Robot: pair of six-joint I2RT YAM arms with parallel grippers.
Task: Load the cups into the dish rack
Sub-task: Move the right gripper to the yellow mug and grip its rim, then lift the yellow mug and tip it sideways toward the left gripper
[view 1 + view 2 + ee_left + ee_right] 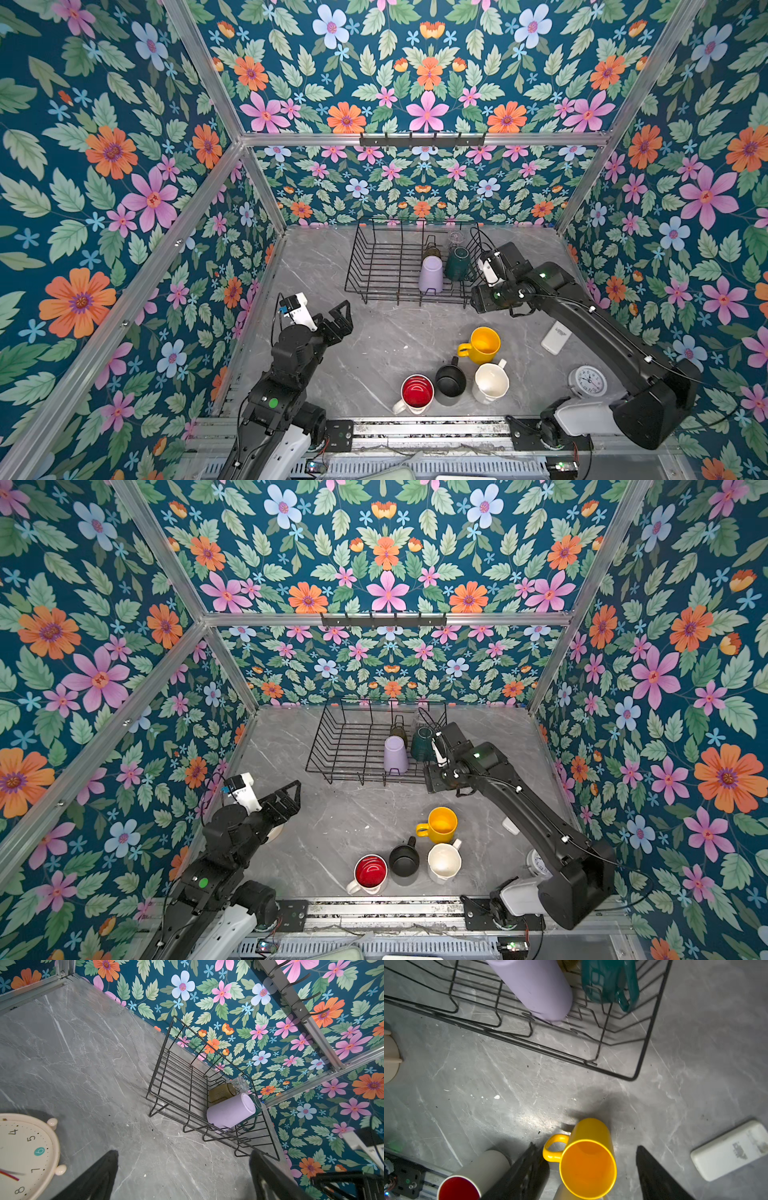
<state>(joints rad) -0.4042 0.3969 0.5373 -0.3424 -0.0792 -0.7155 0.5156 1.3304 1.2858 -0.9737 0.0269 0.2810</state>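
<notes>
Right wrist view: yellow mug [588, 1159] lies ahead of right gripper [586, 1145].

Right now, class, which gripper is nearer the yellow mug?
Right. The right gripper hovers open above the yellow mug, which shows between its fingers in the wrist view; the left gripper is open far across the table.

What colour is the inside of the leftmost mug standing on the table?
Red. The mug shows it best in a top view.
</notes>
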